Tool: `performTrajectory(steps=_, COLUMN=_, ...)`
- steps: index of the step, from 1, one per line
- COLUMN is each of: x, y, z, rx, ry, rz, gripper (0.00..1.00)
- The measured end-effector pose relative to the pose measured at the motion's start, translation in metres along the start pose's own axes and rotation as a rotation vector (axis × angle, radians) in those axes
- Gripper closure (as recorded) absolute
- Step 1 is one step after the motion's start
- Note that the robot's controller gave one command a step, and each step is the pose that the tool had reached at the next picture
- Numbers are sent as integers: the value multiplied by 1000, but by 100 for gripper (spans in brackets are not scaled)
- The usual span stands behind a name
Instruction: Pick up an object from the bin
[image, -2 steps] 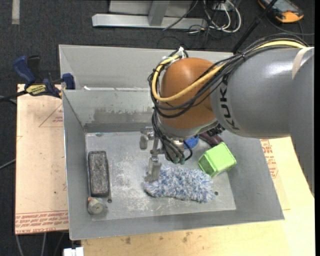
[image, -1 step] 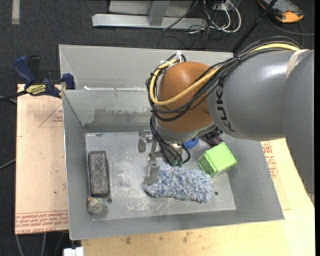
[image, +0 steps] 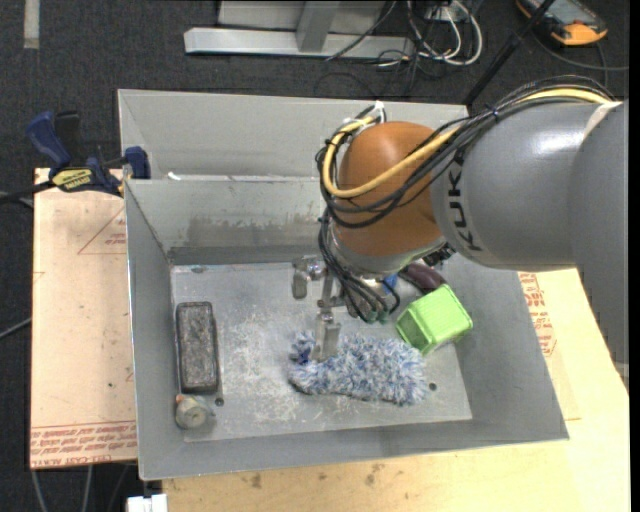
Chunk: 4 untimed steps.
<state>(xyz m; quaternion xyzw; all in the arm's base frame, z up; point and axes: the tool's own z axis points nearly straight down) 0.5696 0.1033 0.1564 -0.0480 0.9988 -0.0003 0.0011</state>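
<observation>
My gripper (image: 314, 312) hangs under the orange wrist cover near the middle of the bin, open, with nothing between its fingers. One fingertip (image: 326, 340) comes down onto the left end of a fuzzy blue-and-white cloth piece (image: 365, 367) lying on the bin floor. The other finger (image: 300, 280) stands higher and further back, apart from the cloth. A bright green block (image: 433, 319) rests tilted just right of the gripper, touching the cloth's right end. A dark purple thing (image: 425, 273) peeks out behind the green block, mostly hidden by the arm.
A grey rectangular block (image: 197, 346) lies lengthwise along the left side of the floor, with a small round grey piece (image: 192, 412) in front of it. The arm covers the bin's right rear part.
</observation>
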Motion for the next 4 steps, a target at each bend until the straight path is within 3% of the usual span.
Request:
performTrajectory(steps=1, x=26, y=-21, z=10, rx=-2, ry=1, rz=-52, gripper=0)
performTrajectory(steps=2, x=28, y=-43, z=53, rx=-3, ry=3, rz=-178, gripper=100)
performTrajectory(steps=3, x=28, y=-43, z=53, rx=-3, ry=3, rz=-178, gripper=100)
performTrajectory(steps=4, x=13, y=-42, z=-66, rx=-2, ry=-1, rz=-218, gripper=100)
